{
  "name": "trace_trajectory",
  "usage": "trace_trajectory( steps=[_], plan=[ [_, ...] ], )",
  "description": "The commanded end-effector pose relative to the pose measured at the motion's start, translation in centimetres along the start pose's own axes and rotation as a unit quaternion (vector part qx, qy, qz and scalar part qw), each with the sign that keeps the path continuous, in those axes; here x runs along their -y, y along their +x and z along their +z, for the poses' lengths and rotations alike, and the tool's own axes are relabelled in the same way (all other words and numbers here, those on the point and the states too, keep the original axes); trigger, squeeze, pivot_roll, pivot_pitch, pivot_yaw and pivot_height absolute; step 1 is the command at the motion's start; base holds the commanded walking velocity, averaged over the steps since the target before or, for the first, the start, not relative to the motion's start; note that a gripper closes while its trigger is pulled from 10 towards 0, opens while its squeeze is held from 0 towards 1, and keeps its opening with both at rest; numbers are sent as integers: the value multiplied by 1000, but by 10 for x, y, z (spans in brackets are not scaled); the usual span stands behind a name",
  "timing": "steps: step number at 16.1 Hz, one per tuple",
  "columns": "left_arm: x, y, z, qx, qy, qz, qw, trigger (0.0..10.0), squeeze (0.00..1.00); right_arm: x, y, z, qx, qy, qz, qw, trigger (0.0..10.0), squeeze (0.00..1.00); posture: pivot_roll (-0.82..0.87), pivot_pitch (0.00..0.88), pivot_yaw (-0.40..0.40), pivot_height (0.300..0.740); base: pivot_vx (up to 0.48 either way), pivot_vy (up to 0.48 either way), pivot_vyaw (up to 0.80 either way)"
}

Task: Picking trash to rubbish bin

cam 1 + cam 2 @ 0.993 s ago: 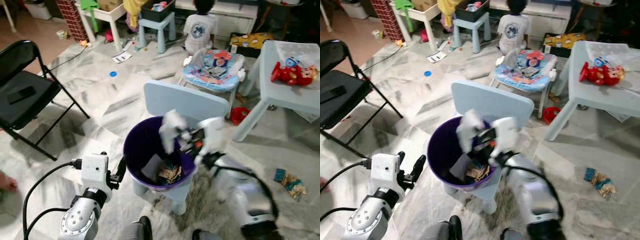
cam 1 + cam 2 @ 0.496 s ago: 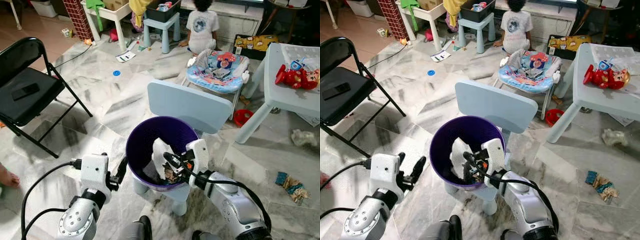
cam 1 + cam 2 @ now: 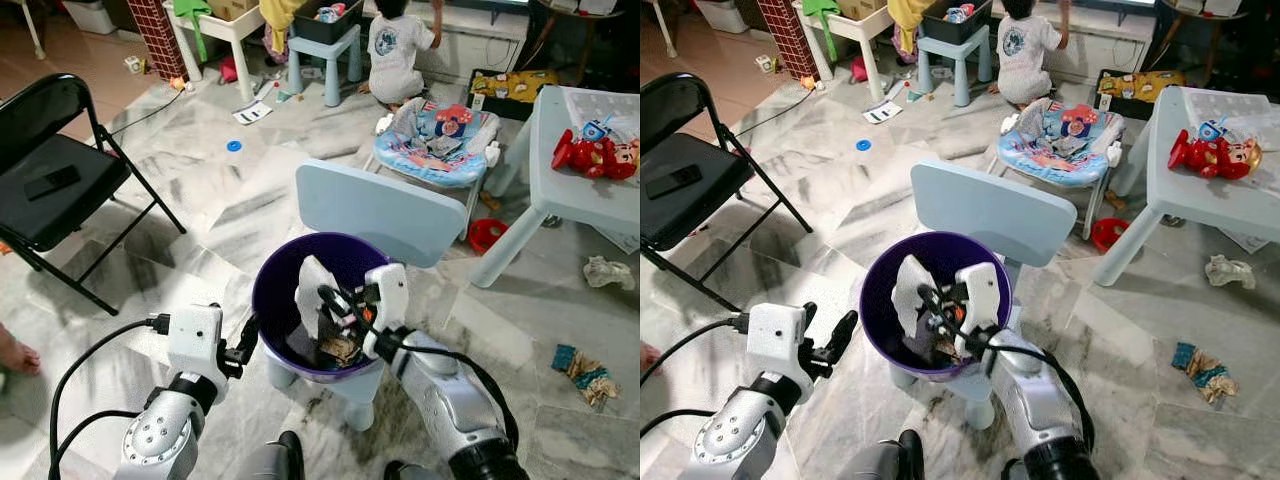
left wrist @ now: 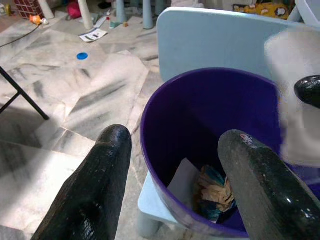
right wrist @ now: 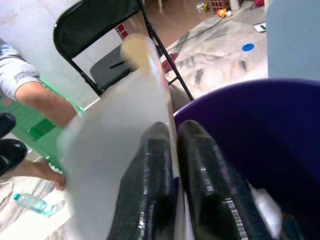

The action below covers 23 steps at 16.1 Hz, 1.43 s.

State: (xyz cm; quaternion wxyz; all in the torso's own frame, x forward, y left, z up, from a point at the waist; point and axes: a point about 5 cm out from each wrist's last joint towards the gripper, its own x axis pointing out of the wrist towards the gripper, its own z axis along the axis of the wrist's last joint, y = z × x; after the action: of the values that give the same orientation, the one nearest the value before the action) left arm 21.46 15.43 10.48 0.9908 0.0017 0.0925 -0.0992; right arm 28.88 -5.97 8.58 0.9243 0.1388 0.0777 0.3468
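Note:
A purple bin (image 3: 268,278) stands on the seat of a small light blue chair (image 3: 385,210). My right gripper (image 3: 333,300) reaches down inside the bin, shut on a sheet of white paper (image 3: 310,283). In the right wrist view its fingers (image 5: 150,185) pinch the edge of the paper (image 5: 115,145) above the bin's wall (image 5: 250,120). At the bottom of the bin lie a flat paper and a crumpled wrapper (image 4: 215,192). My left gripper (image 3: 246,343) is open just outside the bin's left side; its fingers (image 4: 100,190) stand apart before the bin's rim (image 4: 165,110).
A black folding chair (image 3: 50,190) stands at the left and a light blue table (image 3: 580,195) at the right. Crumpled paper (image 3: 605,270) and a wrapper (image 3: 580,365) lie on the floor at right. A child (image 3: 395,50) sits beyond a baby bouncer (image 3: 440,140). A person's foot (image 3: 12,355) shows far left.
My right gripper has come down from above the rim into the bin with the white paper still held, then edged a little to the left. The left gripper has kept its place.

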Motion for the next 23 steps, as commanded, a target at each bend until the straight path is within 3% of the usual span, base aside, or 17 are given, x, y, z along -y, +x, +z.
trace_trajectory(
  steps=[1,4,11,15,19,23],
  plan=[
    [2,0,1,-2,-1,-1,1000,10000,0,0,5,-1,11,23,-11,1000,10000,1000,123,200,23,740,0,0,0],
    [2,1,1,-1,-3,-1,1000,10000,0,5,9,8,42,48,-40,997,10000,1000,122,200,20,740,0,0,0],
    [6,11,9,13,-8,-2,1000,10000,0,18,-6,12,56,29,-74,995,10000,1000,101,190,24,740,0,0,0],
    [11,22,23,44,-16,-12,999,10000,0,26,-20,42,104,-26,-105,989,10000,1000,80,180,27,740,0,0,0],
    [24,45,61,101,-33,-18,994,10000,0,35,-49,98,174,-104,-157,967,10000,1000,20,160,45,740,0,0,0],
    [20,57,71,115,-40,-12,992,10000,0,39,-67,112,180,-110,-193,958,10000,1000,-9,154,60,740,0,0,-509]
  ],
)
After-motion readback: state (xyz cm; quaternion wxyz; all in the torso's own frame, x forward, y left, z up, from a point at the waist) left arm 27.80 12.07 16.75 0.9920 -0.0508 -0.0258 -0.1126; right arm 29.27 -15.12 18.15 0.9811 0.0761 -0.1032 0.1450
